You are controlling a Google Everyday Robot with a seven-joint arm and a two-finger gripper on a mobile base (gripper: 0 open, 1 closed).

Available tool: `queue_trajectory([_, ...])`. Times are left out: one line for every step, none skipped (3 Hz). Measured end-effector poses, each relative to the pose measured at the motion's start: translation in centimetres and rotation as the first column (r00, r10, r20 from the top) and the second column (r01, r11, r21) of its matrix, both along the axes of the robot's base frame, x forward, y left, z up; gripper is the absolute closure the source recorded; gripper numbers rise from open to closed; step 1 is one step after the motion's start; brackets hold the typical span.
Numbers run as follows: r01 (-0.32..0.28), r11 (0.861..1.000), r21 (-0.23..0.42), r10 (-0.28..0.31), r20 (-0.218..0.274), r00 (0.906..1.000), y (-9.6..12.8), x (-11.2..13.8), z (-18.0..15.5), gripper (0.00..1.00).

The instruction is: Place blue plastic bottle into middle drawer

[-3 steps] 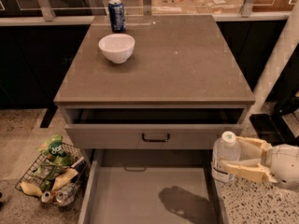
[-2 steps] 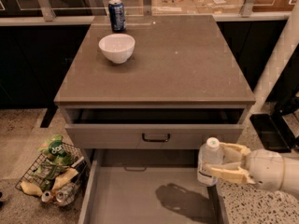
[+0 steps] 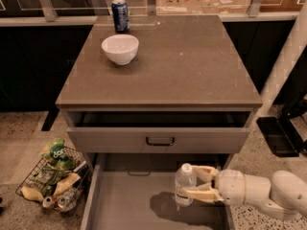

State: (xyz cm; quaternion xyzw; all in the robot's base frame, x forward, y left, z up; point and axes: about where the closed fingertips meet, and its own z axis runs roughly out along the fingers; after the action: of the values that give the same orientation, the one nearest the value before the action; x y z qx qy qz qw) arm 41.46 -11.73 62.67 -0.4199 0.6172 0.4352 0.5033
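Note:
The blue plastic bottle (image 3: 184, 183) is a slim clear bottle with a white cap, held upright. My gripper (image 3: 195, 183) reaches in from the right and is shut on it, one finger on each side. The bottle hangs over the right half of the middle drawer (image 3: 124, 198), a pulled-out grey box with a bare grey floor. The bottle's shadow falls on the drawer floor just below it. I cannot tell whether the bottle's base touches the floor.
The top drawer (image 3: 159, 139) with a black handle is partly pulled out above. A white bowl (image 3: 120, 48) and a dark blue can (image 3: 120, 15) stand on the cabinet top. A wire basket (image 3: 55, 181) of items sits on the floor at left.
My gripper has carried the bottle leftward from beyond the drawer's right wall to over the drawer floor. The shadow has moved left with it.

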Motion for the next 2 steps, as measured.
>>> queue_trajectory([-0.065,0.996,0.053,0.066,-0.007,0.9978,2.73,-0.37,-4.22,1.00])
queue_trajectory([-0.068,0.996,0.054,0.069,-0.014,0.9975,3.13,0.26,-5.21,1.00])
